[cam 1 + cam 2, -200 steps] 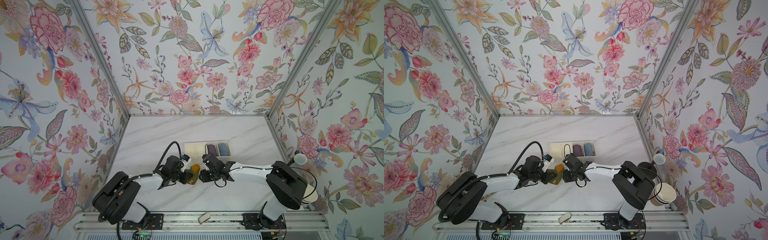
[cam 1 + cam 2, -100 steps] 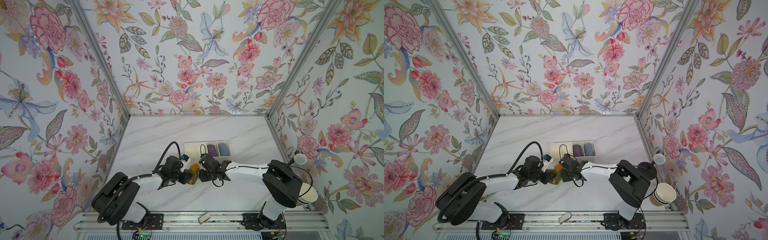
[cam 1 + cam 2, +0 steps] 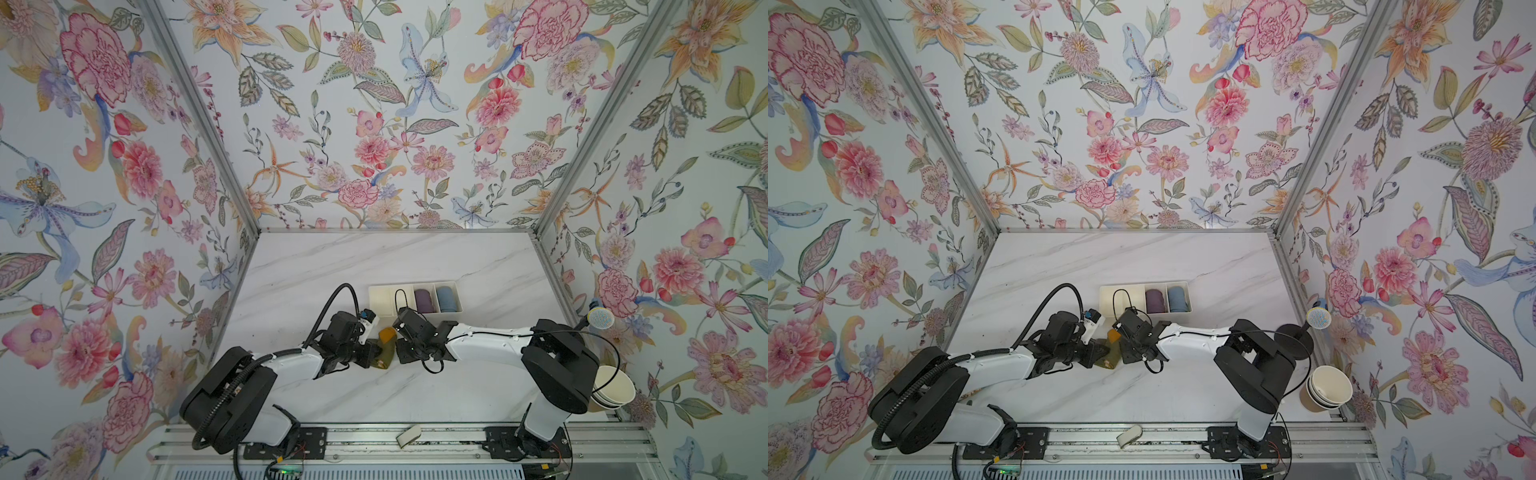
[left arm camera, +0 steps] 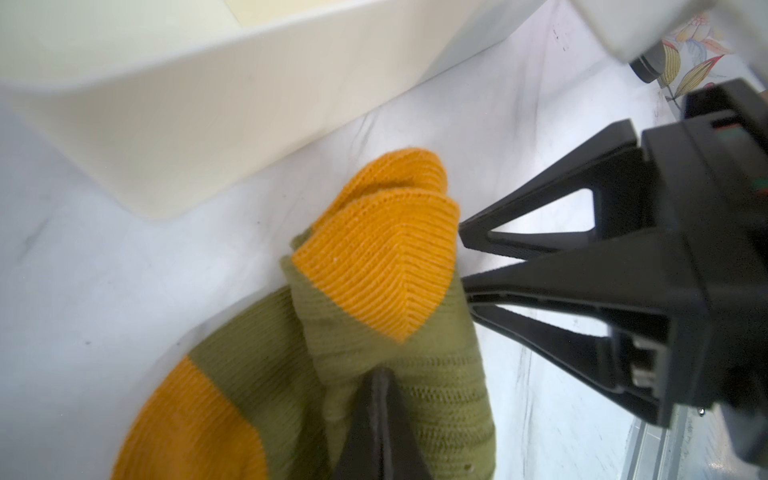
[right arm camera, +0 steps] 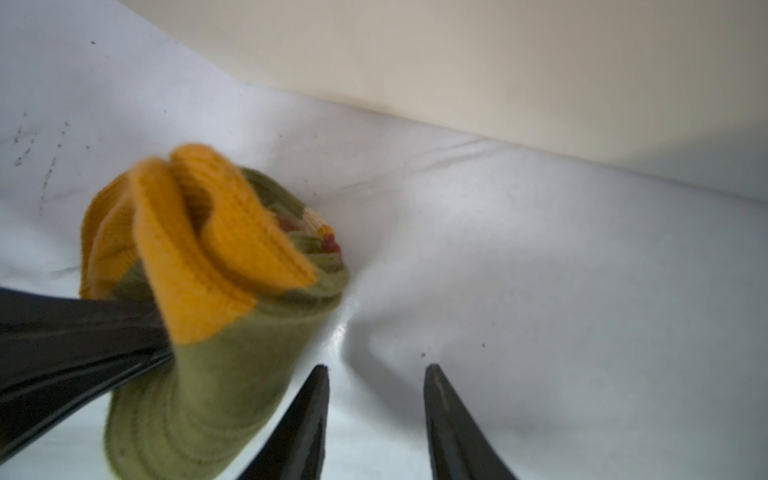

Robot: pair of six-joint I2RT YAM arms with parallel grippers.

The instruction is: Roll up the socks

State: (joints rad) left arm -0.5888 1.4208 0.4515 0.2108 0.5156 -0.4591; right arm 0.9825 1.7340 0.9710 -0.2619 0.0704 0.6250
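The socks (image 3: 385,348) (image 3: 1109,352) lie as an olive-green bundle with mustard toes on the marble table, between the two arms. My left gripper (image 4: 380,376) is shut on the socks, its fingers pinched into the green fabric; in both top views it reaches them from the left (image 3: 371,354). In the right wrist view the socks (image 5: 216,332) show striped cuffs rolled inside. My right gripper (image 5: 377,368) stands open just right of the bundle with only bare table between its fingers. From the left wrist view its fingertips (image 4: 467,286) come close to the mustard toes (image 4: 374,266).
A cream four-compartment tray (image 3: 409,286) (image 3: 1142,285) stands just behind the grippers, holding a purple sock roll (image 3: 424,300) and a blue sock roll (image 3: 446,299). Stacked paper cups (image 3: 613,390) sit at the right edge. Floral walls enclose the table.
My right gripper has moved left, closer to the socks, still open. The left gripper keeps its hold and has not moved.
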